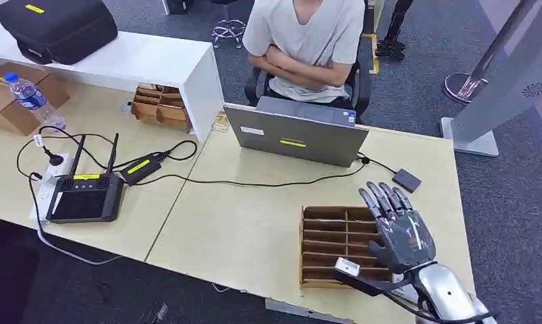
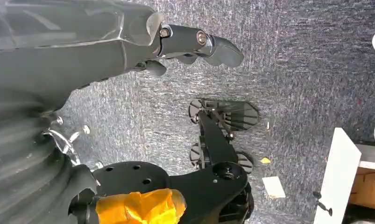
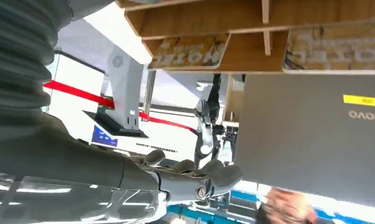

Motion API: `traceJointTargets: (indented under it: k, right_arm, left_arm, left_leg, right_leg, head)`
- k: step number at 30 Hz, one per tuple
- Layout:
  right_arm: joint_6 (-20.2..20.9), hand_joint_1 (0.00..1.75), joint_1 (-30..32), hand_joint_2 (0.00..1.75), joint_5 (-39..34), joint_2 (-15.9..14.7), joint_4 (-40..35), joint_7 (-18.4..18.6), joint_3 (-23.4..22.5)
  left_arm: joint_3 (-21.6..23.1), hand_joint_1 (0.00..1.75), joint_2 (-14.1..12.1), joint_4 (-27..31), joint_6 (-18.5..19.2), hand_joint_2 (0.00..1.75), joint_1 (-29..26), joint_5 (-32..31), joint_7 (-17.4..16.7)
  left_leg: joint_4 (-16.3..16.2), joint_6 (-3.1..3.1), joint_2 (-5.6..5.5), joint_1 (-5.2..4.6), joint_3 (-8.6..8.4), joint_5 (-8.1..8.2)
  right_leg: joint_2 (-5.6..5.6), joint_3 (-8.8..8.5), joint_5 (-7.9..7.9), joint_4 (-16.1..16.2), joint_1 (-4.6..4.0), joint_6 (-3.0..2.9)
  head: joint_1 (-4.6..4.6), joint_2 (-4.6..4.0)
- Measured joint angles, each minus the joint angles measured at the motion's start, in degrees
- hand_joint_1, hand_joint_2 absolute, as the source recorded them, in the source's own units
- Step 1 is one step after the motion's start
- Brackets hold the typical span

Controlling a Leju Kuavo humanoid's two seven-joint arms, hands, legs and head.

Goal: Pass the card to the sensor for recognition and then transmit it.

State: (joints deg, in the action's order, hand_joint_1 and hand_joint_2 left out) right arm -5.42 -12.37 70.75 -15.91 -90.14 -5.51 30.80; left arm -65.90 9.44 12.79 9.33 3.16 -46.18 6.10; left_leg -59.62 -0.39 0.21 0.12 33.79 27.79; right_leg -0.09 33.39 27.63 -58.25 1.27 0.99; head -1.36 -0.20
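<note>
The worktop (image 1: 254, 229) carries a laptop (image 1: 296, 135) at upper centre, a slotted wooden rack (image 1: 332, 246) lower right, and a small black sensor (image 1: 406, 180) beside it. The right hand (image 1: 397, 229) hovers over the rack, fingers spread, empty; the left hand (image 2: 194, 44) hangs empty over the floor. I cannot make out the card. Reaching blindly risks jamming fingers against the dividers.

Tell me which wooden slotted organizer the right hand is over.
The wooden organizer on the near table; the right hand hovers over it. The other organizer sits beside the white desk.

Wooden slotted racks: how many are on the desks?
2. One wooden rack lies on the near desk under the robot's right hand; another rack sits beside the white cabinet. Others may be hidden.
</note>
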Motion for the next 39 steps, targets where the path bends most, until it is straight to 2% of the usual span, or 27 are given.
traceJointTargets:
  k: [18, 39]
  right_arm:
    - [0.3, 0.0, 0.4, 1.75, 0.0, 0.2, -1.3, -0.6, -0.8]
    - [-0.2, 0.0, -2.1, 1.75, 1.5, 3.8, 7.0, 0.2, -1.0]
  left_arm:
    - [-0.3, 0.0, 0.0, 0.0, 0.1, 1.75, 0.0, -0.4, 0.0]
    - [-0.3, 0.0, 0.0, 0.0, 0.5, 1.75, 0.1, -1.5, -0.1]
  left_leg:
    - [0.0, 0.0, 0.0, 0.0, 0.0, 0.0]
    - [0.0, -0.01, 0.01, 0.0, -0.03, -0.01]
  right_leg:
    - [0.0, 0.0, 0.0, 0.0, 0.0, 0.0]
    - [0.01, -0.03, 0.0, 0.0, 0.0, 0.0]
  head:
    - [0.0, 0.0]
    - [0.0, 0.0]
